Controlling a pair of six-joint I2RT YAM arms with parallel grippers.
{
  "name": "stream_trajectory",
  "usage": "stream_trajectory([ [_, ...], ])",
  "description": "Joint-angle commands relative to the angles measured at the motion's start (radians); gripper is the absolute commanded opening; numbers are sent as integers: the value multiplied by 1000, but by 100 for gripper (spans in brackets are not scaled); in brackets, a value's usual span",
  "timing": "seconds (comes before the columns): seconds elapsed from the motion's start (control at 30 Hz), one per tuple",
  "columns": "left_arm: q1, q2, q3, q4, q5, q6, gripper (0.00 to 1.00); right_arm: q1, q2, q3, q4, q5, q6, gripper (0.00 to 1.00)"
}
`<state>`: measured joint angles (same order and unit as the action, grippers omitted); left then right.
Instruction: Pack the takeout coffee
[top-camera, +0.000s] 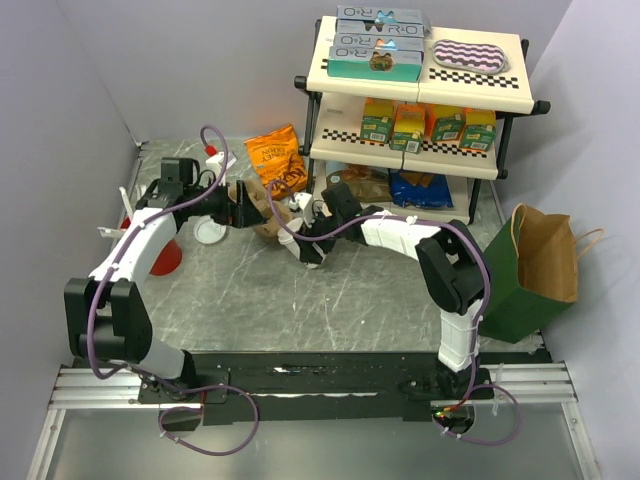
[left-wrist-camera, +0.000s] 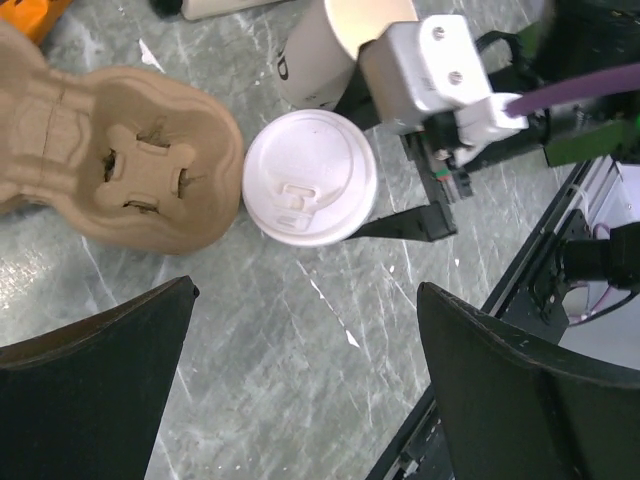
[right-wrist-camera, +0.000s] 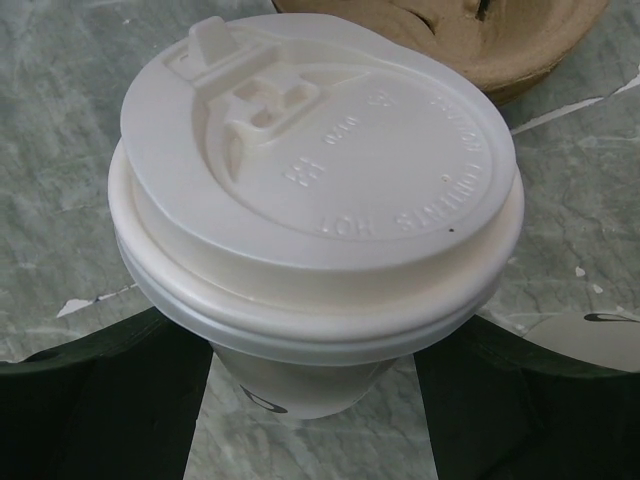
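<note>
The cup (right-wrist-camera: 320, 170) is flanked by the right tool (right-wrist-camera: 312, 410); pinching cannot be told. The left tool (left-wrist-camera: 305, 390) is spread.

We see the lidded takeout coffee (right-wrist-camera: 320, 200) upright between our right gripper (right-wrist-camera: 315, 405)'s dark fingers (right-wrist-camera: 100, 410), with the brown carrier (right-wrist-camera: 500, 40) just behind.
</note>
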<state>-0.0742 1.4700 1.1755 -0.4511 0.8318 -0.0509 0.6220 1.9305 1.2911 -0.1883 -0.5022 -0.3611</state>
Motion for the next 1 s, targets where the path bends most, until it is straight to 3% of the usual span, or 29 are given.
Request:
stream_trajectory([
  [0.0, 2, 10, -22, 58, -8, -44, 99, 7, -28, -41, 96, -39, 36, 63],
  [0.3, -9, 16, -80, 120, 24, -49, 100, -33, -91, -122, 220, -108, 132, 57],
  [0.7, -27, 137, -31, 290, -8, -165, 99, -31, -59, -153, 466, -162, 140, 55],
  [0.97, -47, 263, 59, 397, 6, -262, 99, -2, -38, -193, 507, -70, 116, 61],
])
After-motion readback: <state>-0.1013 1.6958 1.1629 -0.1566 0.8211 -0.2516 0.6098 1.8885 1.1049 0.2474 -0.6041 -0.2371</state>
